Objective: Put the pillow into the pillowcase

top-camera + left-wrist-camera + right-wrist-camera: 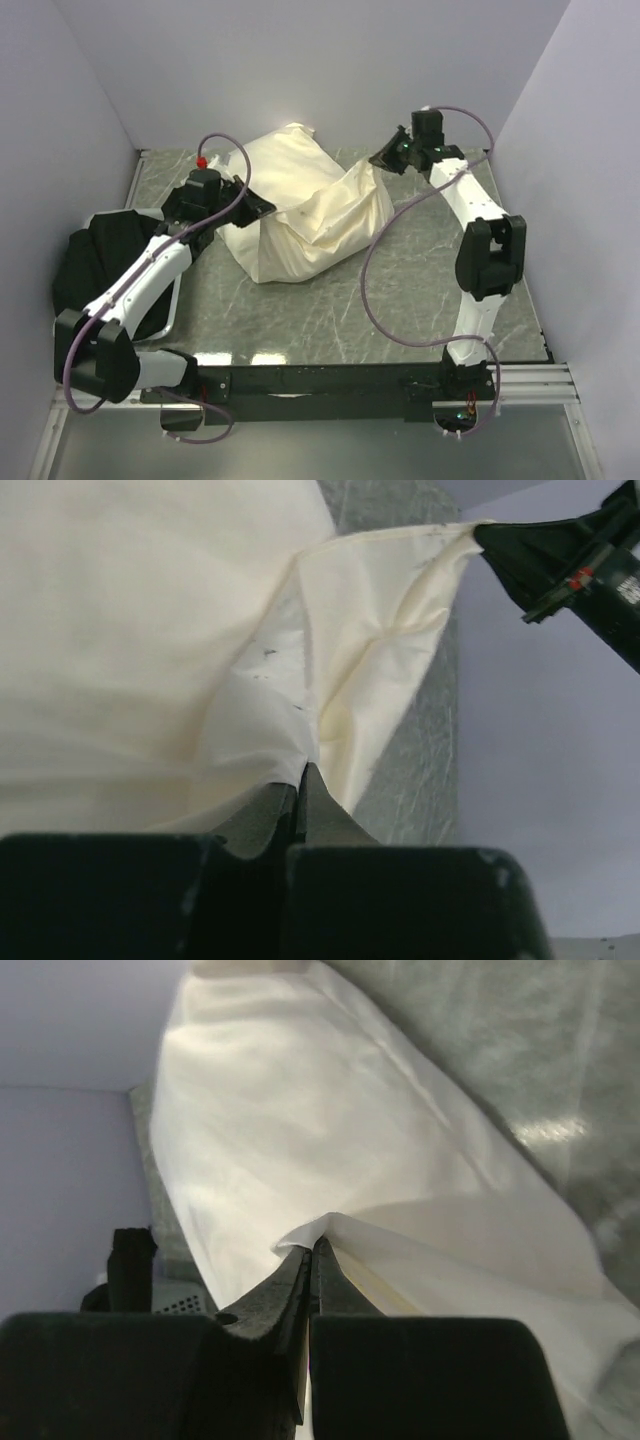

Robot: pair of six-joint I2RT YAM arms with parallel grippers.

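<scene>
Pinching the pillowcase hem, the left fingers and right fingers stretch it on the desk. The pillow sticks out toward 11 o'clock. A hard pull could slip the thin hem free.

The plump cream pillow is lying mid-table, sticking out toward 11 o'clock from the wrinkly cream-white pillowcase, whose mouth edge is stretching taut toward 2 o'clock.

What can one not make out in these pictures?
Top view: how deep the pillow sits in the pillowcase; like-coloured fabric covers it.
Top view: part of the black cloth, under the left arm.
Left wrist view: most of the right gripper, cut off by the picture's edge.
</scene>
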